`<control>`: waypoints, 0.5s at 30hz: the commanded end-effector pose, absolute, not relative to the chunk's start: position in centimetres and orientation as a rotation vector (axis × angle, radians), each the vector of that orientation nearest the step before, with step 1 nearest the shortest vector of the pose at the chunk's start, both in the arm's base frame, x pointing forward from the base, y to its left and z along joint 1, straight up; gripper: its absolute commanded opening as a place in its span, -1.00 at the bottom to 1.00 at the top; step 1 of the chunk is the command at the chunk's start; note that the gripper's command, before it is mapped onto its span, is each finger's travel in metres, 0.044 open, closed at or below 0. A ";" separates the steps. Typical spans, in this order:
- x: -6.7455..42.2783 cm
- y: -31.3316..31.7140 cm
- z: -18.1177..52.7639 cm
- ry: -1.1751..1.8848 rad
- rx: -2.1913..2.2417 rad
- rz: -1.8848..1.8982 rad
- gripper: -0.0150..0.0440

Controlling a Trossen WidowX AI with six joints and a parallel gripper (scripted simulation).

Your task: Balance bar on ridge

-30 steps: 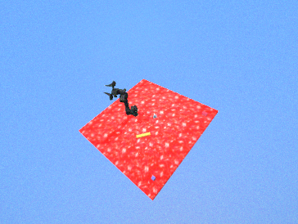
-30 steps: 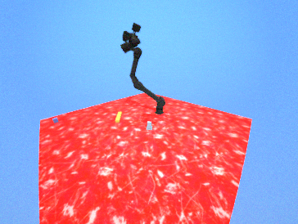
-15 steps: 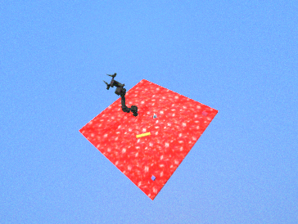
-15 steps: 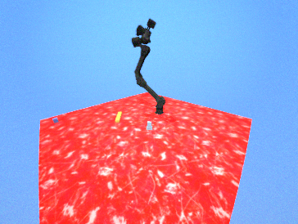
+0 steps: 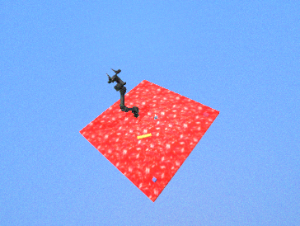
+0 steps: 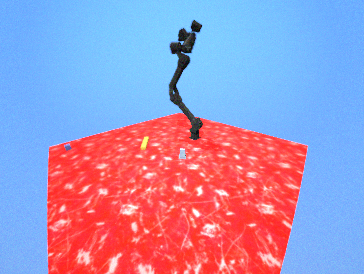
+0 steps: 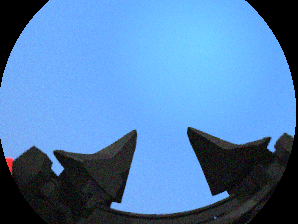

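Note:
A yellow bar [image 5: 144, 136] [image 6: 144, 143] lies flat on the red speckled table [image 5: 124, 148] [image 6: 150, 225]. A small grey ridge block [image 5: 156, 117] [image 6: 183, 153] stands on the table apart from the bar, near the arm's base. My gripper [image 5: 114, 74] [image 6: 192, 29] [image 7: 162, 131] is raised high above the table on the stretched-up arm, far from both. In the wrist view its two dark fingers stand apart with only blue background between them. It is open and empty.
A small blue block [image 5: 154, 179] [image 6: 67, 147] lies near one table corner. A faint pink block [image 5: 205, 114] lies near another corner. The arm's base [image 5: 135, 112] [image 6: 194, 131] stands near the table's back edge.

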State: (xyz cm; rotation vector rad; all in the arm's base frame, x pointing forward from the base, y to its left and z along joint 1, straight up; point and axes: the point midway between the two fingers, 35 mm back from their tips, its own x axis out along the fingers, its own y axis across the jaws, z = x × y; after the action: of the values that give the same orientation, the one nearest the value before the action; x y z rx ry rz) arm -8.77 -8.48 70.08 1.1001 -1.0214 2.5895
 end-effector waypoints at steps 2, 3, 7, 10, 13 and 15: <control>-9.9 -4.2 70.2 -0.968 0.993 2.504 0.58; -10.1 -3.4 70.2 -0.961 0.973 2.487 0.58; -10.4 -0.6 70.2 -0.945 0.897 2.412 0.58; -10.4 1.6 70.2 -0.932 0.840 2.355 0.58; -10.3 3.8 70.0 -0.919 0.783 2.297 0.58; -10.1 5.3 69.9 -0.906 0.744 2.259 0.58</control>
State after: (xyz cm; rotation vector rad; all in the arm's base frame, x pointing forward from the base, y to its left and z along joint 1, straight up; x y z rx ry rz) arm -10.40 2.44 70.17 0.8117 -0.9329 2.3247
